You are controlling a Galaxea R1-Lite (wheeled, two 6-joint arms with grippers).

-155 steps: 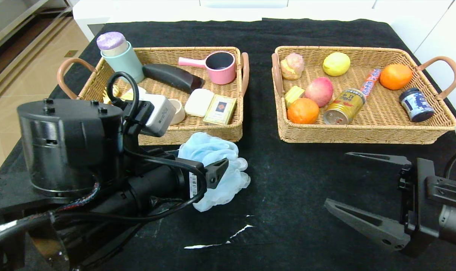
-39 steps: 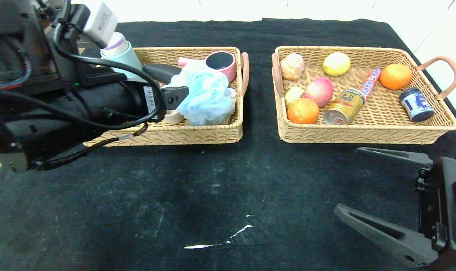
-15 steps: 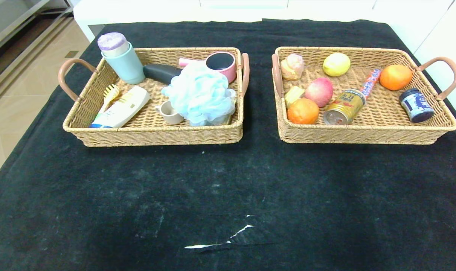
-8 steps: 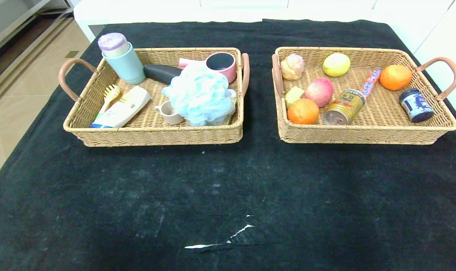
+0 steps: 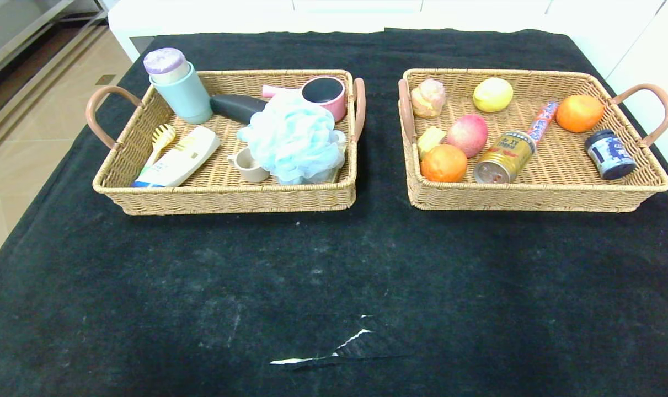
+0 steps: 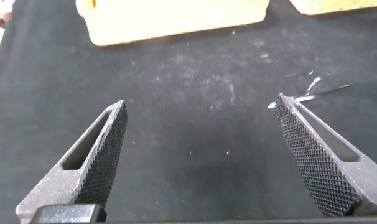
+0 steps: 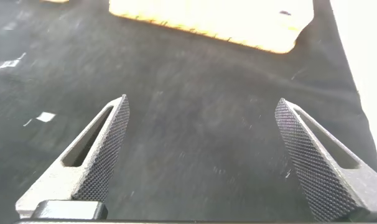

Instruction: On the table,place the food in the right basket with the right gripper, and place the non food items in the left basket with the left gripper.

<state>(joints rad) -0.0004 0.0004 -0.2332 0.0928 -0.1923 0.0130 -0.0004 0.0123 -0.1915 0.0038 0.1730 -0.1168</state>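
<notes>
The left basket (image 5: 223, 196) holds the pale-blue bath pouf (image 5: 292, 140) and the white shampoo bottle (image 5: 176, 157); the card box is hidden under the pouf. The right basket (image 5: 532, 196) holds the peach (image 5: 467, 134), the gold can (image 5: 503, 156) and two oranges (image 5: 444, 162) (image 5: 579, 112). Neither arm shows in the head view. My left gripper (image 6: 201, 106) is open and empty over the black table (image 6: 195, 155). My right gripper (image 7: 202, 101) is open and empty over the black cloth, short of the right basket (image 7: 226, 22).
The left basket also holds a mint cup (image 5: 182, 94), a pink pot (image 5: 322, 96), a dark object (image 5: 237, 106) and a small cream cup (image 5: 248, 165). The right basket also holds a lemon (image 5: 492, 94), a blue jar (image 5: 609, 153) and a candy tube (image 5: 542, 121). A white tear (image 5: 322, 353) marks the cloth.
The left gripper carried the pouf from the table into the left basket and let go. Both arms then drew back out of the head view. Nothing moved in the last second.
</notes>
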